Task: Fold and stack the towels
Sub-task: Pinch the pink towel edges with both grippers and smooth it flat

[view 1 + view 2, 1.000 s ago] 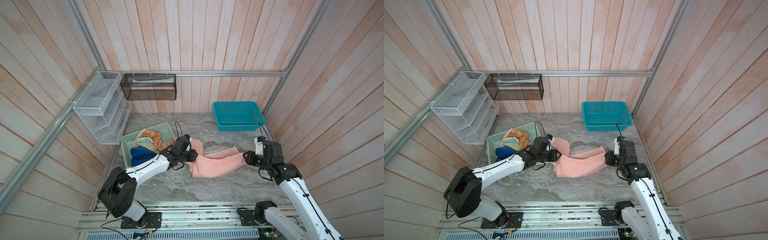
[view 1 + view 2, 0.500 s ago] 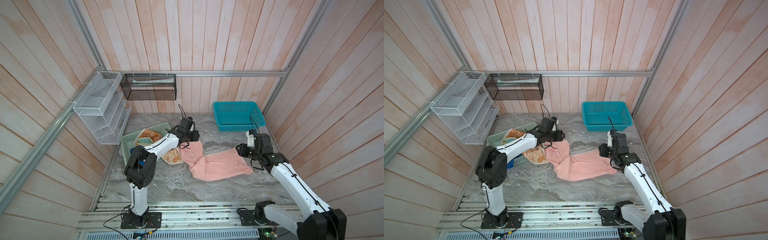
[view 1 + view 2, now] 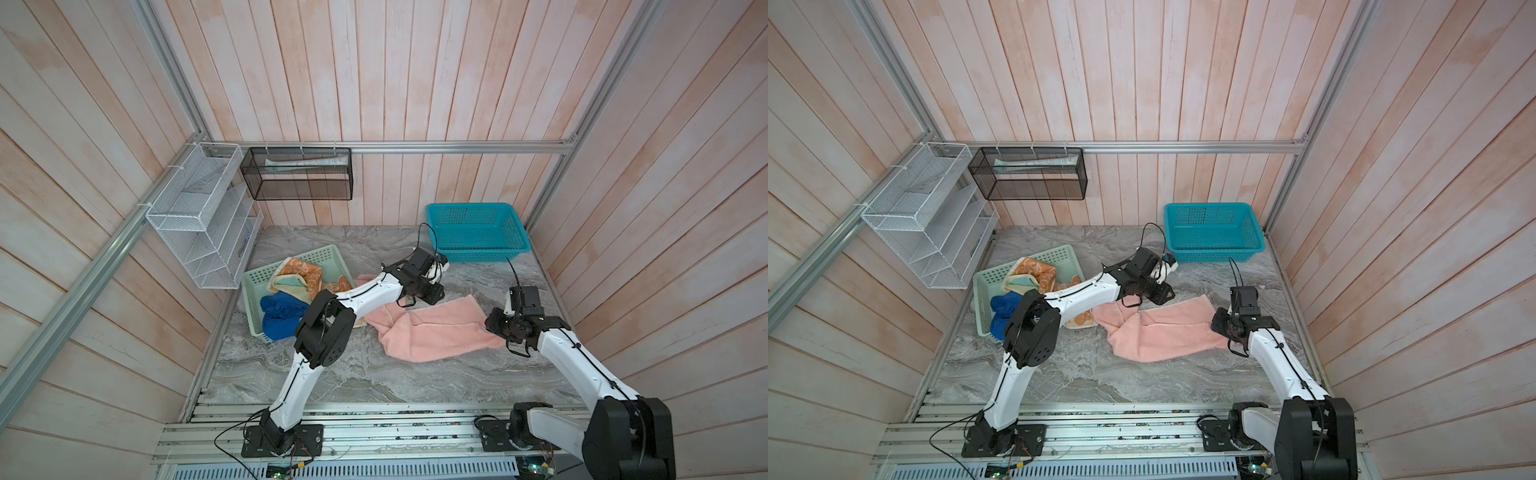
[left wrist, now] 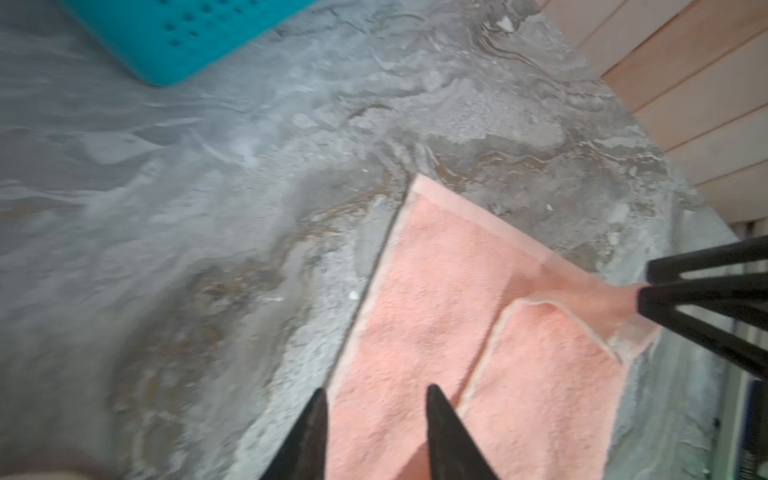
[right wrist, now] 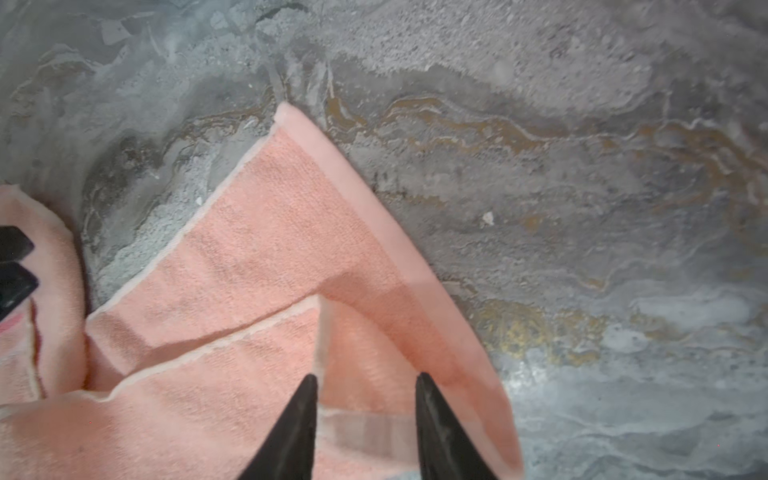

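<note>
A salmon-pink towel (image 3: 440,332) (image 3: 1167,332) lies crumpled and partly doubled over in the middle of the marble table. My left gripper (image 3: 434,296) (image 4: 376,399) is at its far edge, fingers open above the cloth. My right gripper (image 3: 492,328) (image 5: 365,382) is open at the towel's right edge, and the hem lifts up between its fingers (image 4: 706,291). The blue towel (image 3: 282,316), the orange-and-cream towel (image 3: 299,270) and the pale yellow towel (image 3: 291,284) sit bunched in the mint basket (image 3: 257,278).
A teal basket (image 3: 478,232) (image 4: 174,37) stands at the back right, close behind the left gripper. A white wire rack (image 3: 199,216) and a black mesh shelf (image 3: 297,174) hang on the walls. Part of the orange towel (image 3: 1079,320) spills from the mint basket onto the table.
My left arm swung from the towel's left end, by the mint basket, rightward to its far edge. The right gripper let go of its corner; the towel now lies slacker on the table.
</note>
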Action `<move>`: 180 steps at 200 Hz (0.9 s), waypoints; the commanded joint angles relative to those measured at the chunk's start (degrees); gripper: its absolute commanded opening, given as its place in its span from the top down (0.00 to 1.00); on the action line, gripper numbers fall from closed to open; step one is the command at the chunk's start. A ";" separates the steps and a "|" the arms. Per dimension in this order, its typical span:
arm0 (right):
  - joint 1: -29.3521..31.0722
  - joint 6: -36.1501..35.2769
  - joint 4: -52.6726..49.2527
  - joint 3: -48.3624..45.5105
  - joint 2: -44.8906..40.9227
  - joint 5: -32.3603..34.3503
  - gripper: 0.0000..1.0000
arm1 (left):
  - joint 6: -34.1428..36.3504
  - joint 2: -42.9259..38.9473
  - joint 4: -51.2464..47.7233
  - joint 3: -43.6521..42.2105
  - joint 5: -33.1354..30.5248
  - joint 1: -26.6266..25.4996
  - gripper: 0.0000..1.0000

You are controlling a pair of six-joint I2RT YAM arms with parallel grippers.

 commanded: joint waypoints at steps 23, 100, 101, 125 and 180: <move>-0.38 -0.32 14.03 -4.19 8.46 -8.43 0.66 | 0.25 0.87 -2.02 -4.27 1.28 -0.37 0.68; 12.72 -4.44 19.21 9.81 26.41 -9.16 0.69 | -14.10 -15.34 3.58 -34.64 -5.47 3.62 0.68; 12.76 -4.45 19.10 9.99 26.38 -9.16 0.69 | -14.27 -15.60 3.60 -34.82 -5.51 3.62 0.68; 13.42 -4.26 15.95 13.43 23.68 -8.63 0.65 | -15.89 -20.88 2.74 -38.25 -7.79 2.92 0.66; 12.03 2.51 5.62 12.39 11.78 -8.85 0.53 | -9.24 -15.71 2.41 -23.60 -9.60 4.75 0.46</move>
